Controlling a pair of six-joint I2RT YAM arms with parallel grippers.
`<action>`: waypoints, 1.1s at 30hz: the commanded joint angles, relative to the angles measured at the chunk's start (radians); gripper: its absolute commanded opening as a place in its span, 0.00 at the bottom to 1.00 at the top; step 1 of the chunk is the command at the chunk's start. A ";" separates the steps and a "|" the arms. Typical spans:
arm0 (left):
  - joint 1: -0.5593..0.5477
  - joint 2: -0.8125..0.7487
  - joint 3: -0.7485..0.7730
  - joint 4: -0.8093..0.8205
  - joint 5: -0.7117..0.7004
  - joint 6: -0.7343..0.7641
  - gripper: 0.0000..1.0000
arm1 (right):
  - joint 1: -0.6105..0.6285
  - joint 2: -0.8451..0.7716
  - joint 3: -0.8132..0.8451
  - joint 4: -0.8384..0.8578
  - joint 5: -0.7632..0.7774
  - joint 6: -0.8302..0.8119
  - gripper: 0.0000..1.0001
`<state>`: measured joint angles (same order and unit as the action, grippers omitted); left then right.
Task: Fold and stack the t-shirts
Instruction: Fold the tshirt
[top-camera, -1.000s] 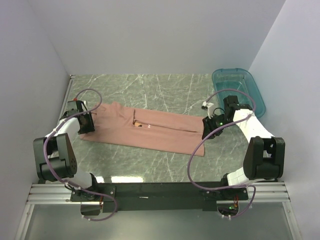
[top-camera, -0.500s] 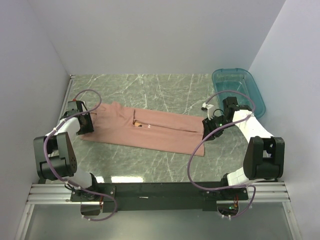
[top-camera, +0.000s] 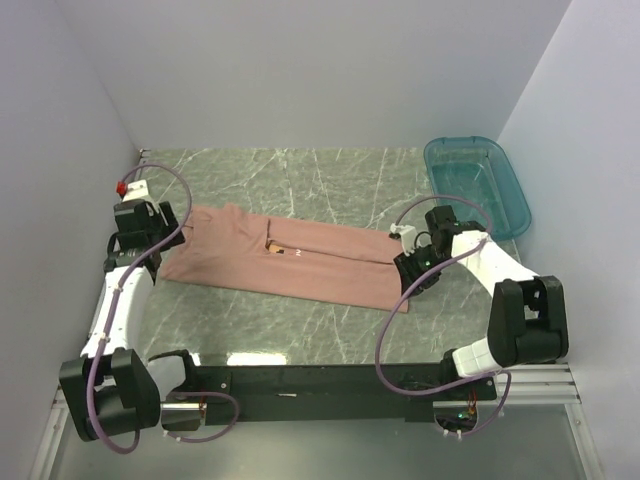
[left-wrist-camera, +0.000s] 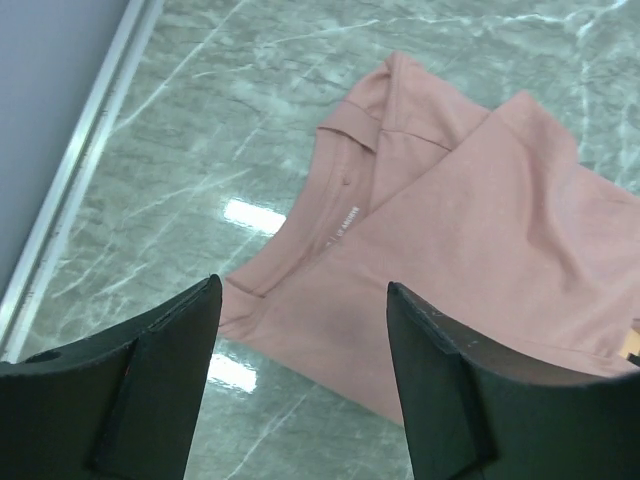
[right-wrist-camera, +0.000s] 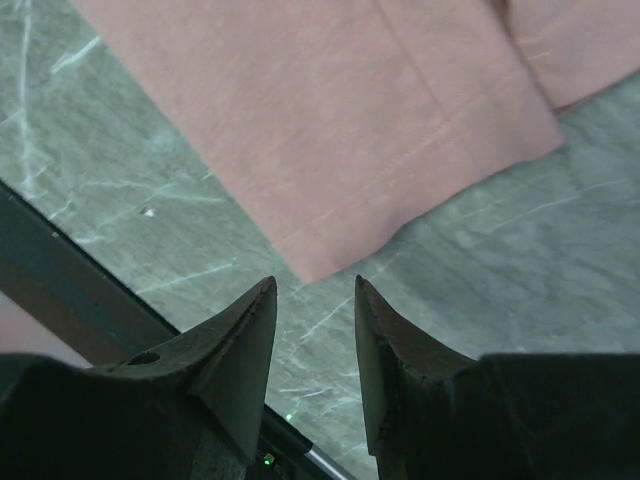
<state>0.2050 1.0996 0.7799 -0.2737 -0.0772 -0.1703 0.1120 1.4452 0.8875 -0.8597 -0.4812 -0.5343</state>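
Note:
A salmon-pink t-shirt (top-camera: 300, 265) lies folded into a long strip across the middle of the table, with a small print showing near its centre. My left gripper (top-camera: 160, 236) hovers above the strip's left end. In the left wrist view its fingers (left-wrist-camera: 180, 330) stand wide apart over the t-shirt (left-wrist-camera: 480, 220), near the collar, holding nothing. My right gripper (top-camera: 408, 276) is at the strip's near right corner. In the right wrist view this gripper (right-wrist-camera: 315, 284) is open, just short of the t-shirt's (right-wrist-camera: 350, 110) corner, with bare table between the tips.
A teal plastic tub (top-camera: 478, 185) stands at the back right, behind the right arm. Walls close in the left, back and right sides. A metal rail (left-wrist-camera: 80, 170) runs along the table's left edge. The black base bar (right-wrist-camera: 70, 290) lies close below the right gripper.
My left gripper has opened wider and risen off the shirt's left end, and that arm has swung back. My right gripper has shifted slightly left and nearer, to the shirt's corner.

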 joint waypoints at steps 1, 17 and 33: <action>-0.026 -0.004 -0.015 0.024 0.008 -0.020 0.72 | 0.002 0.012 0.013 0.041 0.064 0.039 0.44; -0.095 -0.035 -0.016 0.013 -0.038 0.000 0.72 | 0.035 0.181 0.063 0.037 0.047 0.034 0.45; -0.099 0.002 -0.021 0.019 -0.056 0.014 0.68 | 0.035 0.202 0.093 -0.018 -0.014 0.000 0.09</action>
<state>0.1112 1.0935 0.7715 -0.2749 -0.1139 -0.1738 0.1410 1.6611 0.9371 -0.8471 -0.4637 -0.5205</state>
